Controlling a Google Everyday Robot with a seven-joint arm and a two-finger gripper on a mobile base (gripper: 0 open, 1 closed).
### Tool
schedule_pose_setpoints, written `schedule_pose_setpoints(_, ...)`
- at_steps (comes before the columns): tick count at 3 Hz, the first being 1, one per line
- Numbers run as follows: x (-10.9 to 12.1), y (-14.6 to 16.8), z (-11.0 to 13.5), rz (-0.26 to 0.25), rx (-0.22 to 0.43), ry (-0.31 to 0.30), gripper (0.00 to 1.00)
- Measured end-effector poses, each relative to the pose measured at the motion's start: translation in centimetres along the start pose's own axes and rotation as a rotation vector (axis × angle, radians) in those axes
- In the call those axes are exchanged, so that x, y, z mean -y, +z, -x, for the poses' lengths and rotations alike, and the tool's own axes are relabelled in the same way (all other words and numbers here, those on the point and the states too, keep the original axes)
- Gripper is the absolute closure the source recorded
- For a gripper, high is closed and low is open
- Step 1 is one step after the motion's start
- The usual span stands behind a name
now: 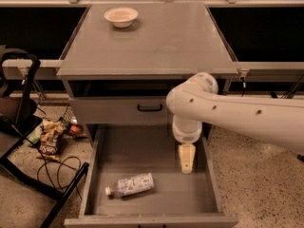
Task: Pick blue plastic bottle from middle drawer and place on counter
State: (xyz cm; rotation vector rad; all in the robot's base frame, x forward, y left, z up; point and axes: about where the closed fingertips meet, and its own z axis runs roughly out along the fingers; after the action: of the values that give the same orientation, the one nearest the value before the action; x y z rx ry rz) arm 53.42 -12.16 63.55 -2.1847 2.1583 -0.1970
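The blue plastic bottle (130,185) lies on its side on the floor of the open middle drawer (156,151), toward the front left, cap pointing left. My gripper (186,161) hangs from the white arm over the right part of the drawer, fingers pointing down, to the right of the bottle and a little behind it, apart from it. The counter (161,42) is the grey top of the cabinet above.
A cream bowl (121,16) sits at the counter's back left. A closed drawer front with a black handle (149,108) is above the open drawer. A black chair frame (28,141), snack bags (50,137) and cables lie on the floor at left.
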Motion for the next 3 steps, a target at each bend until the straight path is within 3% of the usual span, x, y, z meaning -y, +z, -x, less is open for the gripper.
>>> schedule_pose_setpoints(1,-0.2,5.6,5.5,0.027,0.063,-0.092,0.0)
schedule_pose_setpoints(2,-0.3,8.6,8.9,0.031,0.093,-0.143,0.0)
schedule_pose_setpoints(3,-0.1,8.9,9.3,0.035,0.098,-0.152,0.0)
